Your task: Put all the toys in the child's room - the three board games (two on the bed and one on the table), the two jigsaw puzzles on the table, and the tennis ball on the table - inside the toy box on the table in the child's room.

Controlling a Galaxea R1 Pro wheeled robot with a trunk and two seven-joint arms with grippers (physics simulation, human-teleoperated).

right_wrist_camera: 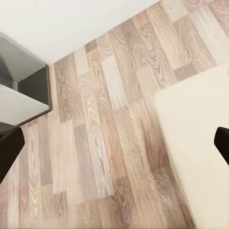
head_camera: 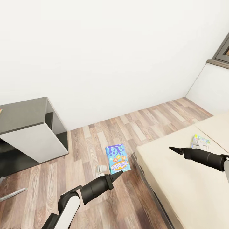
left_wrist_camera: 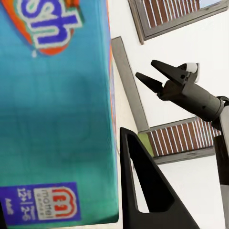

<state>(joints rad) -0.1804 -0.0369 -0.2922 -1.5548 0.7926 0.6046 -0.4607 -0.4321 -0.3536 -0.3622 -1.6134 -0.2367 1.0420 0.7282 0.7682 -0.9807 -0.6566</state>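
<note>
Board game [head_camera: 201, 142] on bed [head_camera: 187, 178]

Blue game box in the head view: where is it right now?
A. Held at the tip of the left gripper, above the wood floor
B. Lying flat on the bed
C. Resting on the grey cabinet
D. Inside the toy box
A. The blue game box stands upright at the tip of the left gripper over the wood floor, beside the bed; it looms against that gripper in the left wrist view.

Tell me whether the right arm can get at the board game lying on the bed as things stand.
Probably yes. The right gripper hangs over the bed, empty, and the board game lies flat just beyond it on the mattress with nothing between them.
</note>
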